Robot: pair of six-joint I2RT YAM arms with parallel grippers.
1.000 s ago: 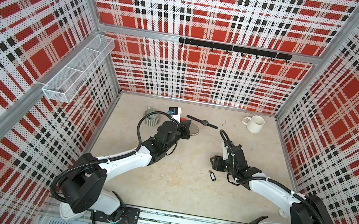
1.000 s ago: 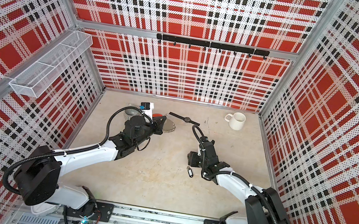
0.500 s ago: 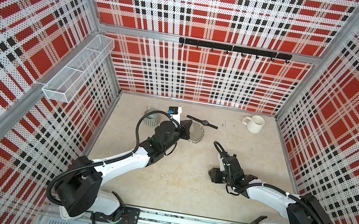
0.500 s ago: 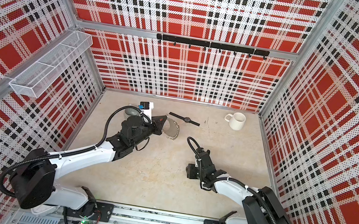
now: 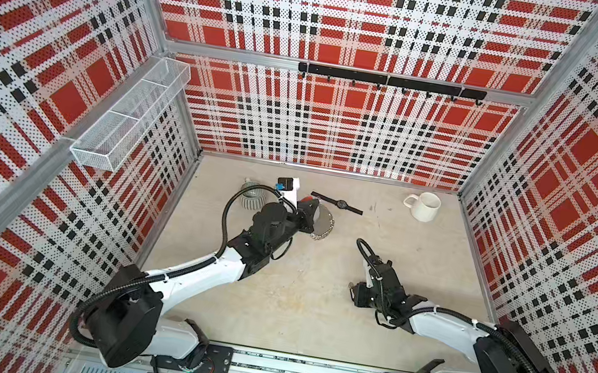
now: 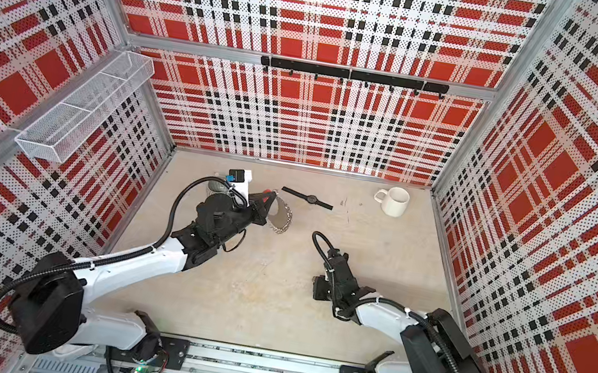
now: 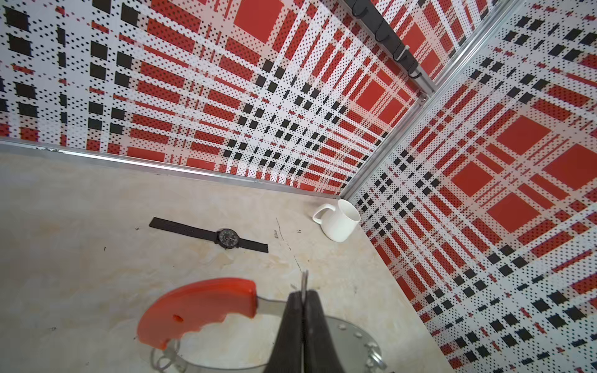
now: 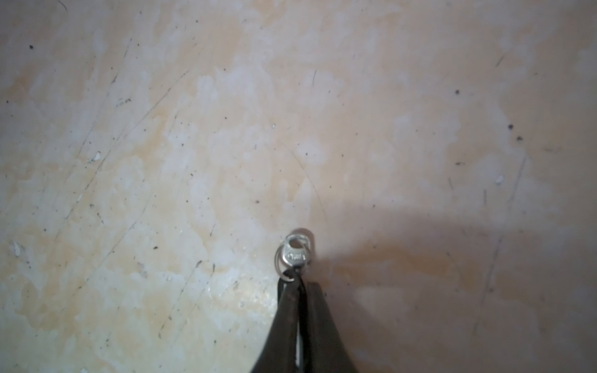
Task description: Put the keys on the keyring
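Right gripper (image 8: 302, 285) is down at the bench (image 5: 309, 312), near the front and right of centre. Its jaws are pressed together on the keys (image 8: 295, 255). The black tag is mostly buried between the fingers, and only the split ring (image 8: 277, 260) and a small silver tab poke out past the tips, on or just over the bench top. In a top view the gripper (image 5: 353, 293) hides the tag completely.

Left gripper (image 7: 303, 295) is pinching the thin grey plate of the keyring (image 7: 352, 329) edge-on. The red bar (image 7: 200, 306) sticks out to one side. In both top views the keyring (image 5: 323, 226) sits at the gripper tip toward the back, near the wristwatch (image 5: 341, 204) and well apart from the mug (image 5: 423, 206) and from the keys.

Handling, judged:
- The tag looks light, rigid plastic. Hold it by the body so the ring hangs free.
- The split ring looks like stiff, springy, slick wire. It probably swings, so it will be hard to aim.
- The plate looks stiff, smooth metal that could pivot in an edge pinch. A hold near the red bar looks steadier.
- The small rings on its rim (image 6: 283, 224) look loose and fiddly.
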